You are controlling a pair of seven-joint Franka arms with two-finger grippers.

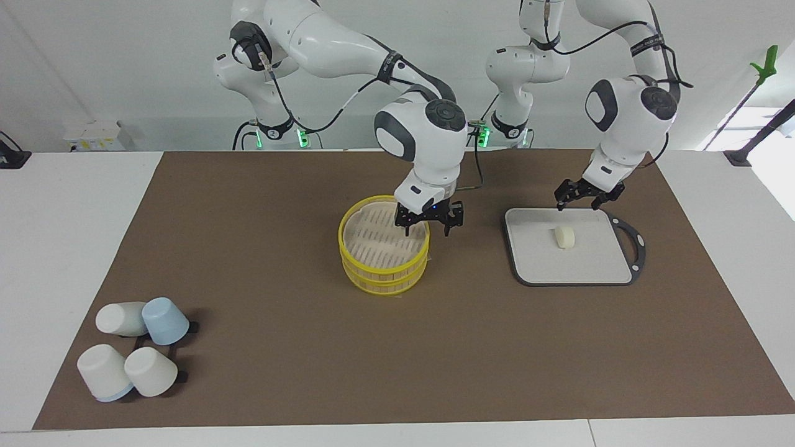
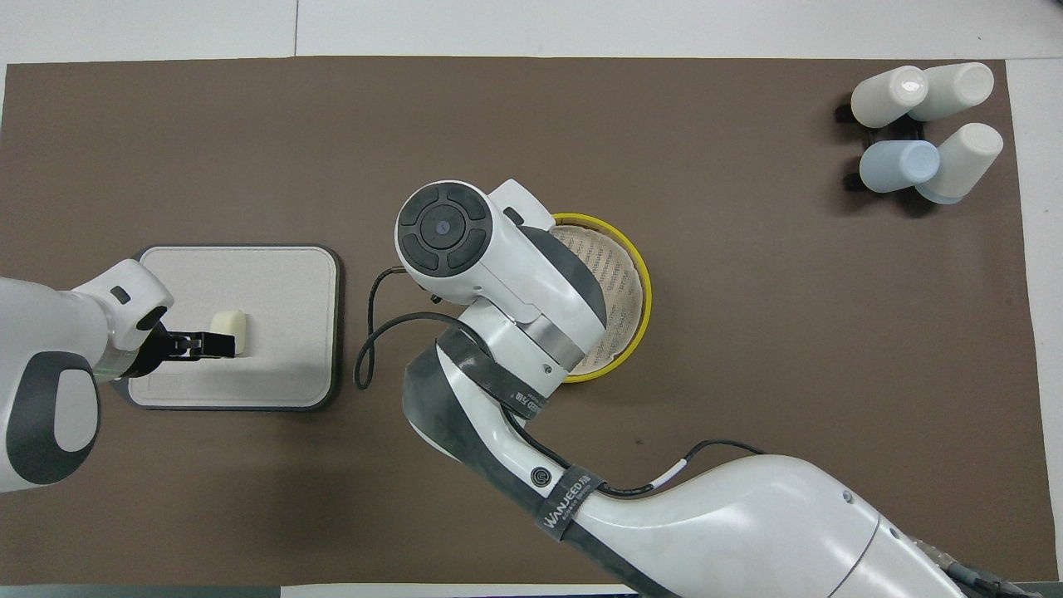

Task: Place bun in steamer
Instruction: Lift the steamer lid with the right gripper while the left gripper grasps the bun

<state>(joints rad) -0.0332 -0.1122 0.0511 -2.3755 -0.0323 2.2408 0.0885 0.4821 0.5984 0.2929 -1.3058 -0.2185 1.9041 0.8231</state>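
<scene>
The bun (image 1: 564, 237) lies on the grey board (image 1: 596, 264); it also shows in the overhead view (image 2: 229, 325). The yellow-rimmed steamer (image 1: 379, 242) stands mid-table with its slatted lid on, partly covered by the right arm in the overhead view (image 2: 619, 291). My right gripper (image 1: 428, 228) is open, low over the steamer's rim on the side toward the left arm's end, one finger inside the rim and one outside. My left gripper (image 1: 580, 200) is open and empty, over the board and above the bun, not touching it; from overhead its tips (image 2: 202, 343) show beside the bun.
Several cups (image 1: 133, 347), white and one blue, lie toward the right arm's end of the table, farther from the robots; they show in the overhead view (image 2: 922, 124) too. A brown mat (image 1: 279, 310) covers the table. The board has a dark handle loop (image 1: 635, 242).
</scene>
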